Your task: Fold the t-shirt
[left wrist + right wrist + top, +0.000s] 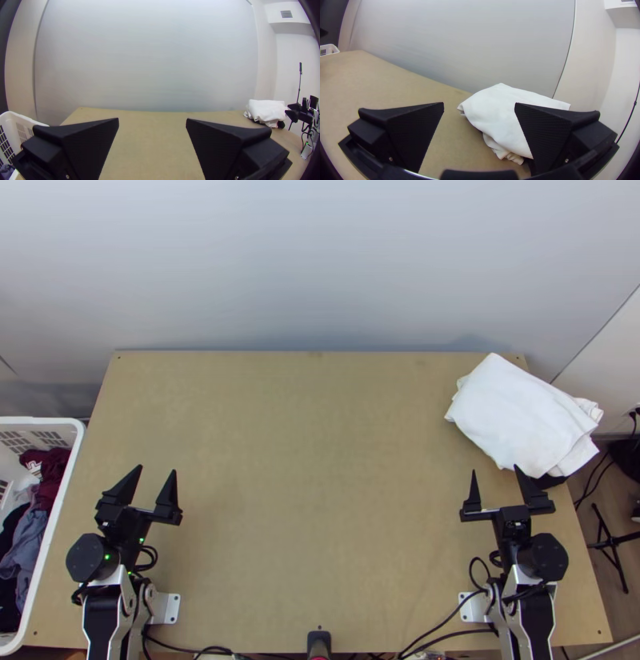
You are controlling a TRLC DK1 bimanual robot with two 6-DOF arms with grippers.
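Fingers [474,494] stood open on your left gripper [157,469] and right gripper [496,469]; folded white cloth [516,414] lay near the right one, a basket [40,420] of clothes [30,536] beside the table [320,484].

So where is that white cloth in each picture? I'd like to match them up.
Top view: the white cloth is at the far right corner of the table, beyond the right gripper.
Left wrist view: far beyond the jaws, near the right gripper.
Right wrist view: just beyond the jaws, partly behind one.
Shared landmark: the white basket past the table's left edge.
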